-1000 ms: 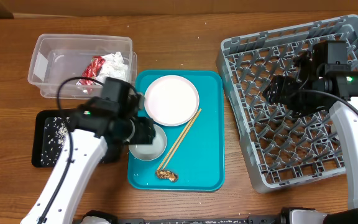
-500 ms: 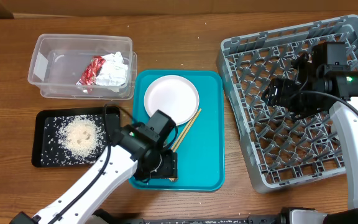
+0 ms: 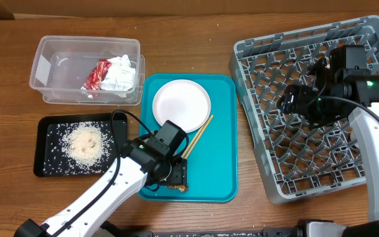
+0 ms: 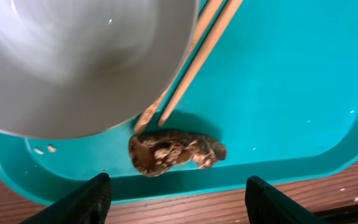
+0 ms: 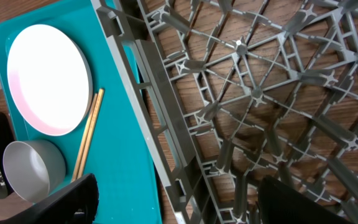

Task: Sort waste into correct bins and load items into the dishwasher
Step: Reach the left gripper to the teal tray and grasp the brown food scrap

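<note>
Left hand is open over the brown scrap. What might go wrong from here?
1. The chopsticks end right at the food scrap, so the left hand may pinch or drag them too.
2. The bowl sits close beside it; a finger may knock it.
3. The teal tray's raised edge is near and may catch a finger.
</note>
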